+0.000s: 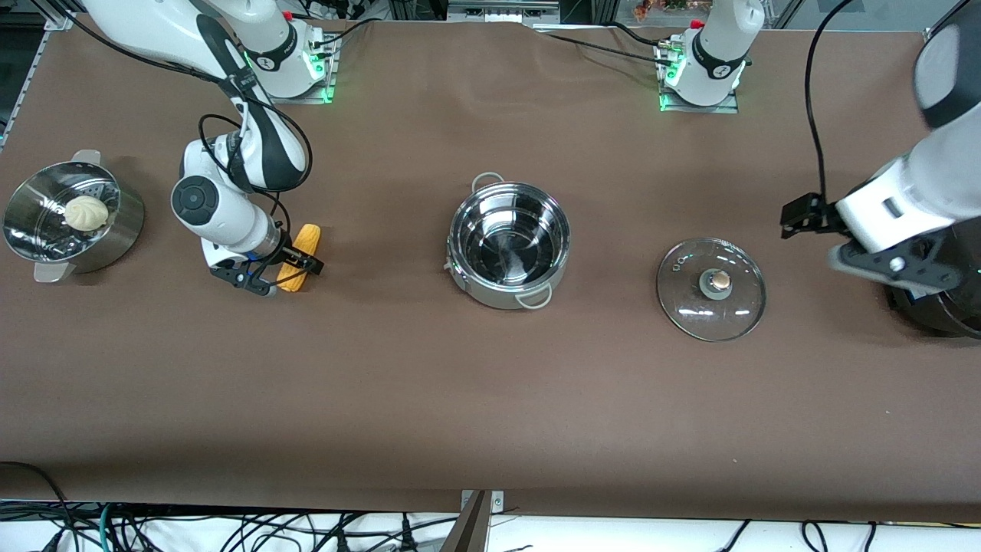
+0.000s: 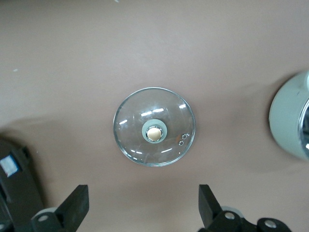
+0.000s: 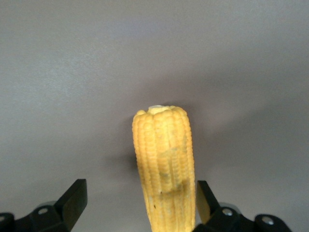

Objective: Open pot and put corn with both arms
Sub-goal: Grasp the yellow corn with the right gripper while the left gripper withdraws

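**Front view: pot stands open at mid-bench, corn between the right arm's jaws**

Front view, from my remote station: the pot (image 1: 510,244) sits uncovered at the centre of the bench (image 1: 475,399), its shiny inside bare. Its glass lid (image 1: 711,288) lies flat on the bench beside it, toward the left arm's end, brass-coloured knob up, well apart from the pot.

The corn (image 1: 299,257) lies on the bench toward the right arm's end, well apart from the pot. The right gripper (image 1: 274,270) is down at the cob. In the right wrist view I see its jaws spread wide with the corn (image 3: 165,164) between them: one finger is touching or just beside the cob, the other stands clear of it, so the cob is straddled, not clamped.

The left gripper (image 1: 881,257) hangs above the bench near the edge at the left arm's end, beside the lid. In the left wrist view its jaws are wide apart with nothing in them, the lid (image 2: 154,126) lying below on the bench and a curve of the pot (image 2: 289,118) showing at the frame's edge.

Near the edge at the right arm's end stands a steel steamer bowl (image 1: 115,230) holding a white bun (image 1: 86,212). A black rice cooker (image 1: 946,307) shows partly under the left arm.
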You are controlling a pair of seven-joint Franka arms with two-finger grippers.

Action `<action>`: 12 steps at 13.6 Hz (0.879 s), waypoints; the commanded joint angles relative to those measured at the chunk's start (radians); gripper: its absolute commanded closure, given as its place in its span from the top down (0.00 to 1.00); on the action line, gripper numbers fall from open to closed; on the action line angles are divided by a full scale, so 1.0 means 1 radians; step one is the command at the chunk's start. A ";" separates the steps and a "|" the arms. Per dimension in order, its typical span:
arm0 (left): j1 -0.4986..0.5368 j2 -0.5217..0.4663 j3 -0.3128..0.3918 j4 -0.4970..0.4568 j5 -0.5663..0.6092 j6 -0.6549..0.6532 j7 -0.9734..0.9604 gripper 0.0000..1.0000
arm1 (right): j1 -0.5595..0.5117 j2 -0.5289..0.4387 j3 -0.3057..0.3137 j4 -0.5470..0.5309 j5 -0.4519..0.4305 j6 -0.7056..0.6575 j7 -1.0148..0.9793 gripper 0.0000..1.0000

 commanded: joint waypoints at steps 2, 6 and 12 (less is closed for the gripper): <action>0.045 -0.158 -0.010 -0.147 -0.021 -0.003 -0.064 1.00 | -0.007 0.016 -0.011 -0.037 -0.009 0.042 -0.043 1.00; 0.087 -0.274 -0.016 -0.315 -0.023 0.101 -0.064 1.00 | -0.009 0.044 -0.011 -0.035 -0.007 0.041 -0.029 0.67; 0.111 -0.266 -0.044 -0.311 -0.020 0.099 -0.106 1.00 | -0.001 0.033 -0.008 0.035 -0.007 -0.075 -0.006 0.00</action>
